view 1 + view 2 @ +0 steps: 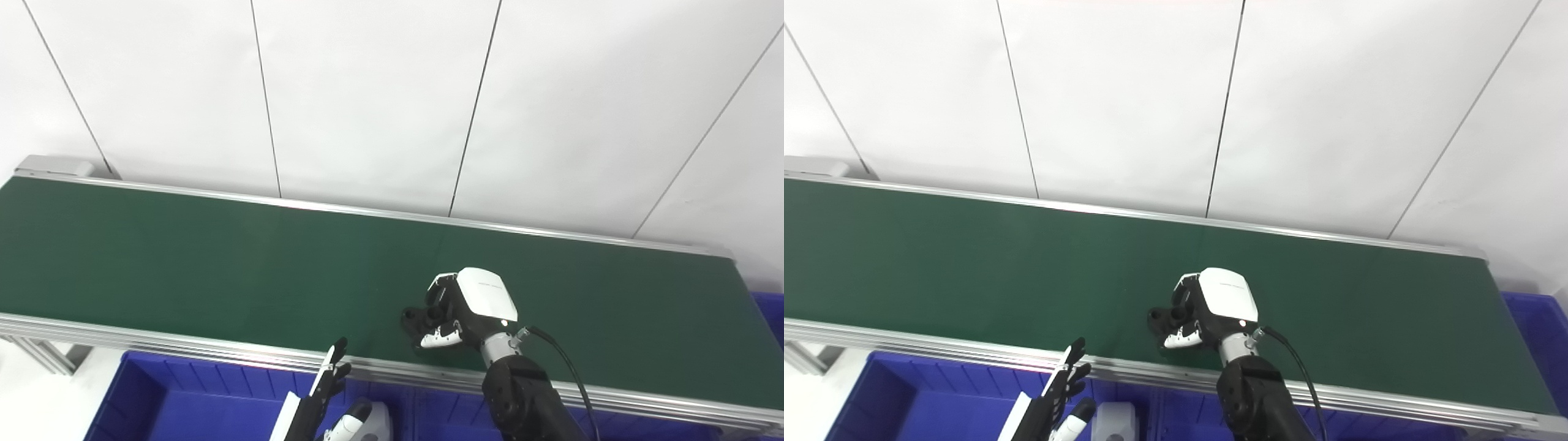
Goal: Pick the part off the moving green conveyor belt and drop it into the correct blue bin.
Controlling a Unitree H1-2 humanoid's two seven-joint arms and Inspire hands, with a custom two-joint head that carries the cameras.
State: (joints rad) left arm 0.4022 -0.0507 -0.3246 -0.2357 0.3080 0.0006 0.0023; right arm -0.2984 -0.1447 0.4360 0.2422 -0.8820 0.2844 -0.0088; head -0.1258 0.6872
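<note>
The white-backed right hand (456, 312) sits low over the green conveyor belt (214, 269), fingers curled around something small and dark; whether it is the part cannot be told. The black-fingered left hand (327, 380), fingers spread and holding nothing, waits beyond the belt's near rail, above the blue plastic bin (159, 398).

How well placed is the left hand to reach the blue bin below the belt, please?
Probably yes: the left hand, fingers apart and holding nothing, hangs above the blue bin, nothing between them. The right hand is over the conveyor belt, out of the way.
</note>
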